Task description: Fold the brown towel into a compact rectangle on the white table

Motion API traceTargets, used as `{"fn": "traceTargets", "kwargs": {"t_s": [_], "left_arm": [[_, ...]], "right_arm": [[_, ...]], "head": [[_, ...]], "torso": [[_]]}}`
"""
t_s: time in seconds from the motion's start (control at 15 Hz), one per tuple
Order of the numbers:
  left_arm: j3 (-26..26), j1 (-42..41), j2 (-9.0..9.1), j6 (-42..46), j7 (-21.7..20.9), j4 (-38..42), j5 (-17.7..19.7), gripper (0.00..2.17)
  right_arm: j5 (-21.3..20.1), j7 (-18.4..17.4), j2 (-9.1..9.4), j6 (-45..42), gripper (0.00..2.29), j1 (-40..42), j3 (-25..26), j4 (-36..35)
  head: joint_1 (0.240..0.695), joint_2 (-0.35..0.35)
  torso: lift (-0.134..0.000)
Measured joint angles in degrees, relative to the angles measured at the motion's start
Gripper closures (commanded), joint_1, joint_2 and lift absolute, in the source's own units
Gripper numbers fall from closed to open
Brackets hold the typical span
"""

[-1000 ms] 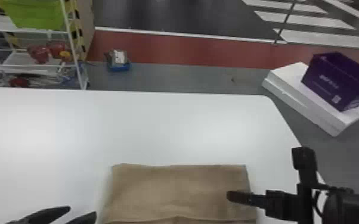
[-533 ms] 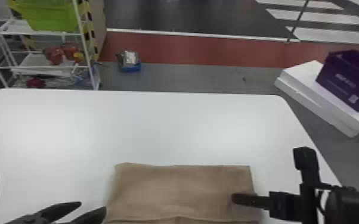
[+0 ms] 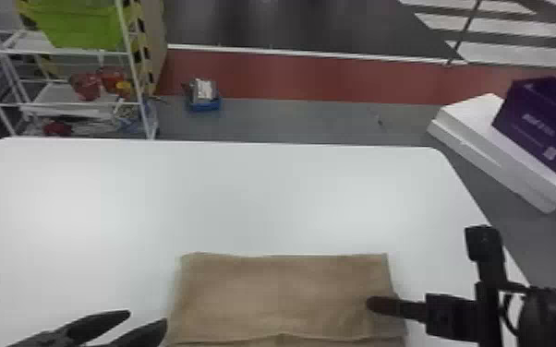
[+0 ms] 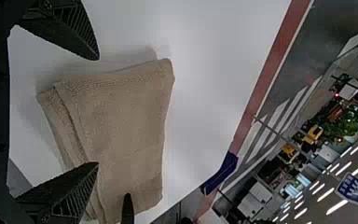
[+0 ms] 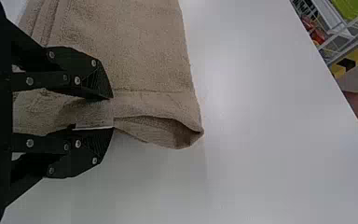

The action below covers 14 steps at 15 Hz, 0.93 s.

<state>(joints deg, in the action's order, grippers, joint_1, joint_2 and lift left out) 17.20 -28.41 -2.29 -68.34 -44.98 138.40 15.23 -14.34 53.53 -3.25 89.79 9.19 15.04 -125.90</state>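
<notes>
Brown towel: my brown cloth towel point(image 3: 281, 295) lies folded on the white worktop point(image 3: 263, 198), well apart from the far edge, its long side running across. Layers show along its near side.
My right gripper: this black gripper point(image 3: 376, 305) is at the towel's right end; in the right wrist view my fingers point(image 5: 98, 84) pinch the layered cloth, which puckers beside them.
My left gripper: my other black gripper point(image 3: 147, 317) hangs near the towel's left end, fingers spread wide, nothing between them.
Floor: a purple box point(image 3: 540, 124) sits on white slabs point(image 3: 498, 147) beyond the worktop's right edge.
</notes>
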Motion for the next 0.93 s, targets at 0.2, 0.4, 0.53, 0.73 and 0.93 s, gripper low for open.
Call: {"fn": "traceTargets", "kwargs": {"t_s": [0.2,0.4,0.53,0.73,0.93], "left_arm": [[0.0,-0.2,0.13,0.0,-0.3,-0.1,1.8,0.30],[-4.0,-0.2,0.02,1.5,-0.7,-0.7,1.4,0.35],[-7.4,-0.3,0.00,5.6,-1.2,-2.2,0.9,0.35],[-11.6,-0.4,-0.20,18.2,-2.1,-6.6,-0.1,0.35],[-13.0,0.3,-0.26,23.1,-3.2,-9.5,0.0,0.47]], "right_arm": [[0.8,1.2,-1.22,0.0,1.65,0.6,1.3,-0.6],[0.8,1.2,-1.48,0.0,1.65,0.8,1.5,-0.8],[0.9,1.2,-1.49,0.0,1.65,0.9,1.6,-0.6],[1.2,1.2,-1.49,0.0,1.65,1.2,2.1,-0.6],[1.8,1.2,-1.49,0.0,1.65,1.4,2.4,-0.6]], "head": [[0.695,-0.168],[0.695,-0.217],[0.695,-0.249],[0.695,-0.295],[0.695,-0.309]], "torso": [[-0.123],[-0.123],[-0.123],[-0.123],[-0.123]]}}
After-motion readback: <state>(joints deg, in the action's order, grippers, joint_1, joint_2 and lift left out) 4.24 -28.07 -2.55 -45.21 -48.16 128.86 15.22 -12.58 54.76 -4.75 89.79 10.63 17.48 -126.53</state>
